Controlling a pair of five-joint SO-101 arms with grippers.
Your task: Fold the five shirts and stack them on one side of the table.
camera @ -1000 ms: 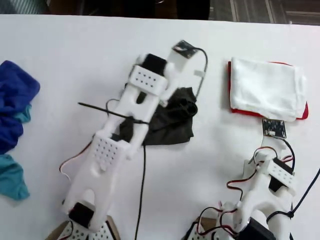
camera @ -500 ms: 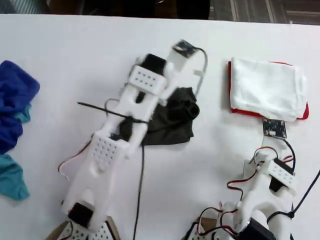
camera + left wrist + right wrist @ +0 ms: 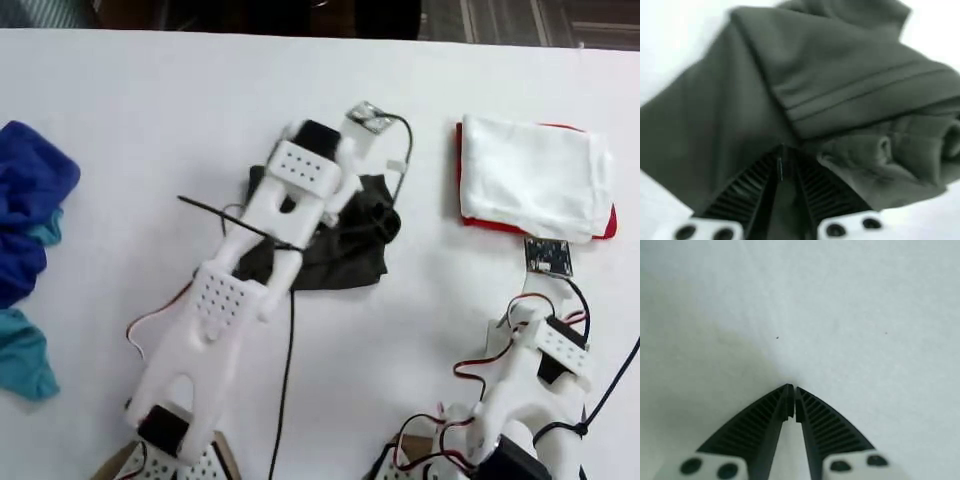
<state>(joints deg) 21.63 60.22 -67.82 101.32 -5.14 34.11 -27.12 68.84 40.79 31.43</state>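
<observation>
Two tools together: left tool point(image 3: 781, 154) pinches dark shirt point(image 3: 730, 105), right tool point(image 3: 791, 392) above table point(image 3: 870, 295).

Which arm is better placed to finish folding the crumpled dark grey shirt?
Left, probably: the left gripper is shut on the dark grey shirt. The right gripper hangs shut over bare white table, apart from it.
</observation>
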